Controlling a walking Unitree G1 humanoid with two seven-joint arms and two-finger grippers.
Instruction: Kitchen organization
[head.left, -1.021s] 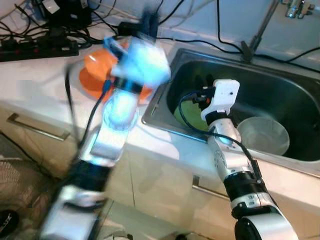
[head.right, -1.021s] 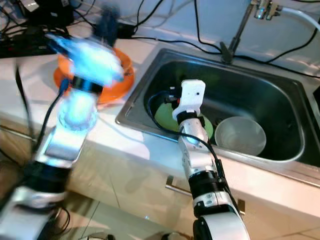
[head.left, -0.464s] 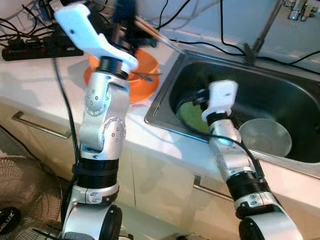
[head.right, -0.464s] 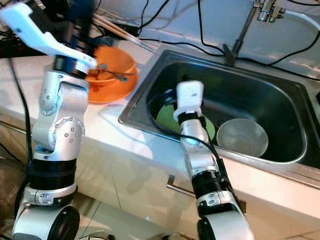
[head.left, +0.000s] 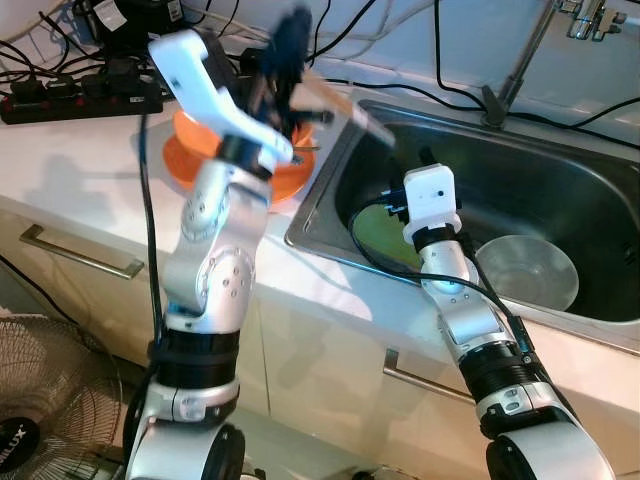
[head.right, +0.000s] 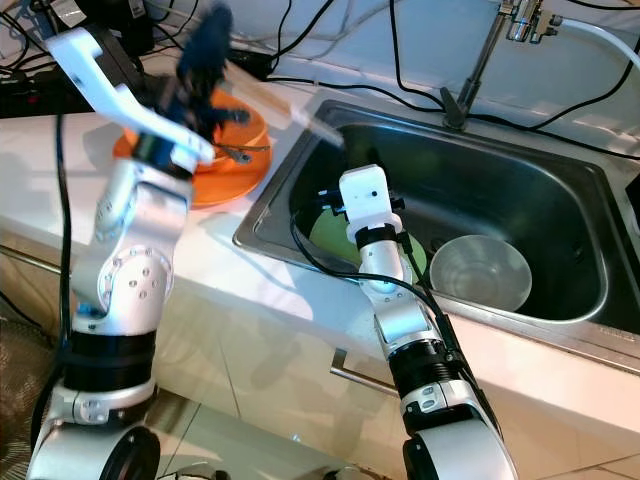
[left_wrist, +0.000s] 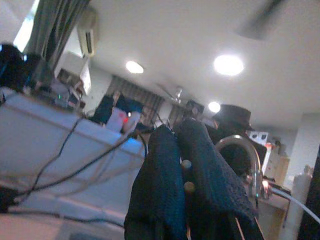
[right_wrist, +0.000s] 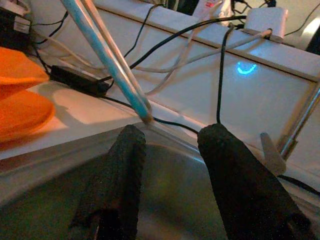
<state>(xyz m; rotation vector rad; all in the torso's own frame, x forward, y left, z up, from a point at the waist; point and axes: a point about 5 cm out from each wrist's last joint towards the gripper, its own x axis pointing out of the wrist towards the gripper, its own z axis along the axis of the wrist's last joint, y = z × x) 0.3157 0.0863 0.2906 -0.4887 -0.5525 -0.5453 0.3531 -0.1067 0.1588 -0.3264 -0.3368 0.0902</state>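
My left gripper (head.left: 288, 48) is raised above the orange bowl (head.left: 190, 135) on the counter, blurred by motion. It is shut on a pair of pale chopsticks (head.left: 335, 100) whose tips slant out over the sink's left rim. Their butt ends show between the shut fingers (left_wrist: 165, 190). The chopsticks (right_wrist: 112, 60) also cross the right wrist view. A metal utensil (head.right: 235, 150) lies in the orange bowl, which sits on an orange plate (head.left: 178, 172). My right gripper (right_wrist: 167, 165) hovers open inside the sink (head.left: 570, 170), above a green plate (head.left: 375, 232), holding nothing.
A clear bowl (head.left: 528, 270) rests in the sink right of the green plate. The faucet (head.left: 520, 60) rises behind the basin. A black power strip (head.left: 80, 95) and several cables run along the back of the counter. A fan (head.left: 45, 400) stands on the floor, lower left.
My left arm has turned above the orange bowl, and the chopsticks it holds now tilt toward the sink. My right gripper has shifted slightly left above the green plate.
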